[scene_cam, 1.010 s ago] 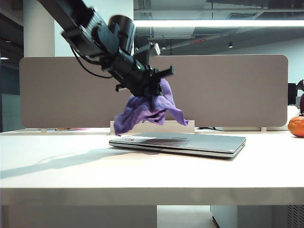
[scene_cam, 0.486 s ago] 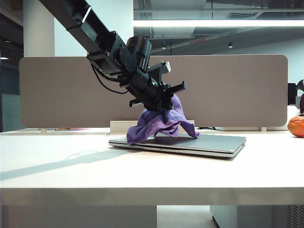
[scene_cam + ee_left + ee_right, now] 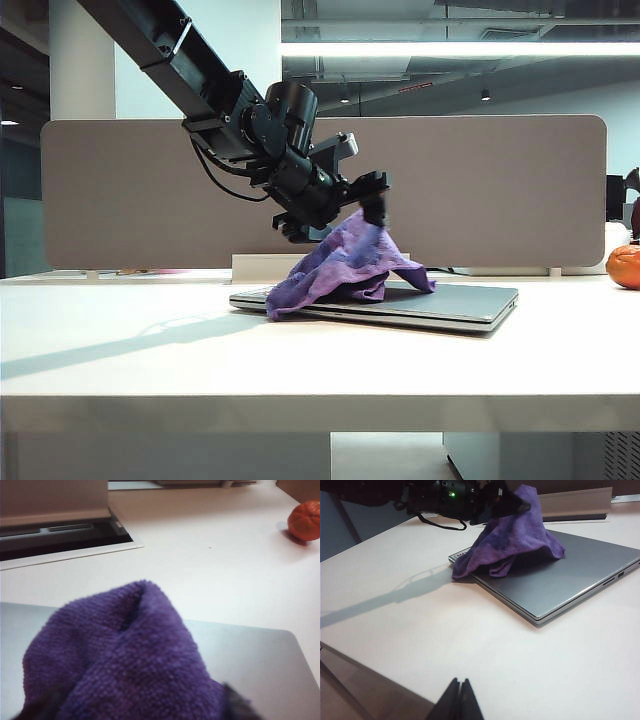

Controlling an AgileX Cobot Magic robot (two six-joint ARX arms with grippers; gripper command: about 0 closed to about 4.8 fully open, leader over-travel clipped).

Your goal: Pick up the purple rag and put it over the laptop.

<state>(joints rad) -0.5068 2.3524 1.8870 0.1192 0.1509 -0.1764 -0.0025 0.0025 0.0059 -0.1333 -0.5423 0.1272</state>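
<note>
A: Exterior view first; the soft purple waffle-weave rag [image 3: 345, 270] sits in a peaked heap on the thin silver-grey closed laptop [image 3: 460, 300], bunched toward the lid's nine o'clock end, one corner hanging over that edge onto the white table [image 3: 300, 360]; the left gripper [image 3: 340, 215] hovers at the heap's twelve o'clock, touching the peak.

B: Are its jaws apart? One finger [image 3: 376, 200] stands clear at the cloth's peak, so they look spread; whether any fold is caught between them I cannot tell.

A: Agreed; my judgement is that the release is the step in hand; to do it well, the gripper should lift straight off so no weave snags, since the cloth covers only part of the lid and the three o'clock half stays bare.

B: Right wrist view adds what the side-on camera hides; the lid's full depth, and how the rag drapes past the near corner; the right gripper [image 3: 459, 700] hovers well above the table, well apart from the laptop, fingertips pressed together on nothing.

A: Left wrist view gives only the cloth's texture close up; plus an orange round fruit-like object [image 3: 305, 521] at two o'clock, well apart on the table.
</note>
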